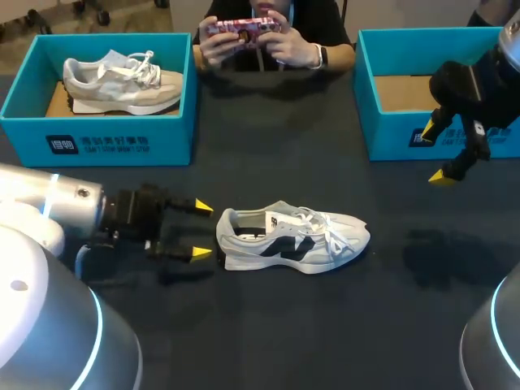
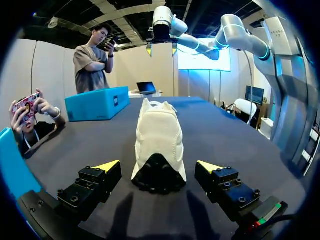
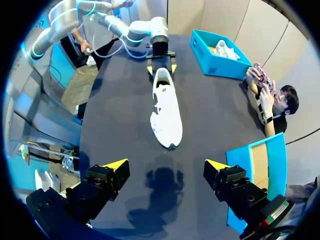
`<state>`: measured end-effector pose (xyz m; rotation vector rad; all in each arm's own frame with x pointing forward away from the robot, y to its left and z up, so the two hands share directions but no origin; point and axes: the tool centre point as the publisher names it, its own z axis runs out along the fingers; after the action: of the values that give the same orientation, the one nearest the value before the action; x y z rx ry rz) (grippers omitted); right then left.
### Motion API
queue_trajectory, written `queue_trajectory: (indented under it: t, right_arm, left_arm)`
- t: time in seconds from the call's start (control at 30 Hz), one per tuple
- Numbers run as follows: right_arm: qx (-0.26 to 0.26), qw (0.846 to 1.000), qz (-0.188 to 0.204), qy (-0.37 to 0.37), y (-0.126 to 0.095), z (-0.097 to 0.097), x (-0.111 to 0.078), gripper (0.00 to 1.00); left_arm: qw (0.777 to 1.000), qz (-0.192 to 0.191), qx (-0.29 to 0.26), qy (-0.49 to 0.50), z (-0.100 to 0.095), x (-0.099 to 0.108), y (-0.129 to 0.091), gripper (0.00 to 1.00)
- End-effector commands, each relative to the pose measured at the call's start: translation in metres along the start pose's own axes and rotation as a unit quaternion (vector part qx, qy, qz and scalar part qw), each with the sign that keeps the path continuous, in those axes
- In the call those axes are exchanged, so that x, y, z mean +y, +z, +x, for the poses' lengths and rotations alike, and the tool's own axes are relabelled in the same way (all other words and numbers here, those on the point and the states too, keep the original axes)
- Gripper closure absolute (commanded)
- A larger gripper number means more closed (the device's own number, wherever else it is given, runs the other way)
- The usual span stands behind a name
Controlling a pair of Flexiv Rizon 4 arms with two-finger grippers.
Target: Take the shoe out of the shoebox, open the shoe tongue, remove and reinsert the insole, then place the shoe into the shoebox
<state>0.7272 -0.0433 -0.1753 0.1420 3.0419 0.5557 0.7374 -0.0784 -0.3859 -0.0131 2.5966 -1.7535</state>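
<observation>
A white shoe with a black side mark [image 1: 292, 240] lies on its sole in the middle of the dark table, toe pointing right. My left gripper [image 1: 201, 230] is open at table level, its yellow tips just short of the heel without touching it. In the left wrist view the heel [image 2: 157, 150] sits just ahead of the open gripper [image 2: 159, 167]. My right gripper [image 1: 435, 154] hangs open and empty, high above the table in front of the empty blue shoebox [image 1: 390, 134]. From the right wrist, the shoe [image 3: 166, 107] lies far ahead of the open gripper [image 3: 167, 165].
A second blue shoebox [image 1: 106, 142] at the back left holds another pale shoe [image 1: 122, 77]. The empty box's wall [image 3: 242, 150] is well below my right gripper. Bare dark table surrounds the shoe in front and to the right.
</observation>
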Motion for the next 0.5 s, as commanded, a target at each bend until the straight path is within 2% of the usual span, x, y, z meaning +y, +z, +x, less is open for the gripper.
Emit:
queue_trajectory:
  t: [0.03, 0.5]
  right_arm:
    - [0.001, 1.000, 0.001, 0.000, 0.001, -0.001, 0.000, 0.00]
    - [0.001, 1.000, 0.001, 0.000, 0.001, -0.001, 0.000, 0.00]
  left_arm:
    - [1.000, -0.001, -0.001, -0.002, 0.000, 0.002, 0.015, 0.00]
    - [1.000, 0.003, 0.010, -0.009, 0.002, -0.001, 0.044, 0.00]
